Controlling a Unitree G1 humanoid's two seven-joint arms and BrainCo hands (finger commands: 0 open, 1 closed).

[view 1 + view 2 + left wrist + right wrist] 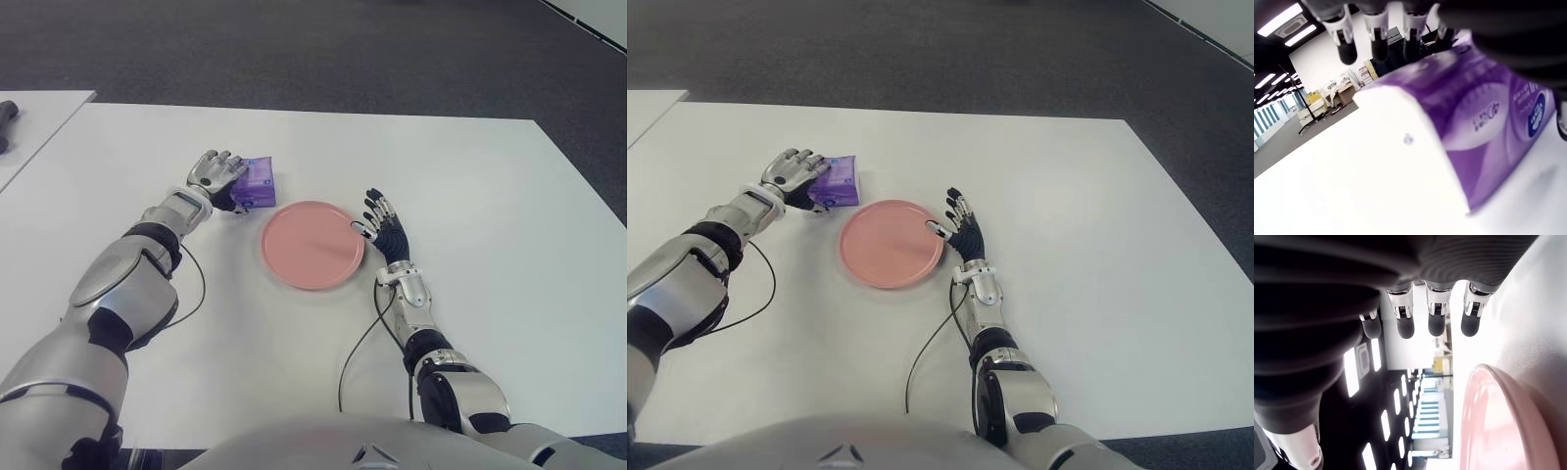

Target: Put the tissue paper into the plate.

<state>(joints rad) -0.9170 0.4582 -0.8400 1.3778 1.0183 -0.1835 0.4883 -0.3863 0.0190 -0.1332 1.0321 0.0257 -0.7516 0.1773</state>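
the purple tissue pack (257,182) lies on the white table (470,196), a little left of centre in the left eye view and just above-left of the pink plate (312,245), close to its rim but outside it. the left hand (217,178) is at the left side of the pack, its fingers reaching over the pack's top; in the left wrist view the fingertips (1346,46) hang spread above the pack (1469,117), and it is not possible to tell if they touch it or press on it. the plate is empty and nothing stands between it and the pack. the right hand (384,227) shows at the right edge of the plate, fingers straight and apart, holding nothing; in the right wrist view the plate rim (1484,416) is just beside it. a thin black cable (358,348) runs along the table beside the right forearm, and another one (196,284) curves beside the left forearm. in the upper left corner a second white table (39,117) begins, with a dark object (8,119) on it, too small to name. dark carpet floor (343,49) fills the top of the frame
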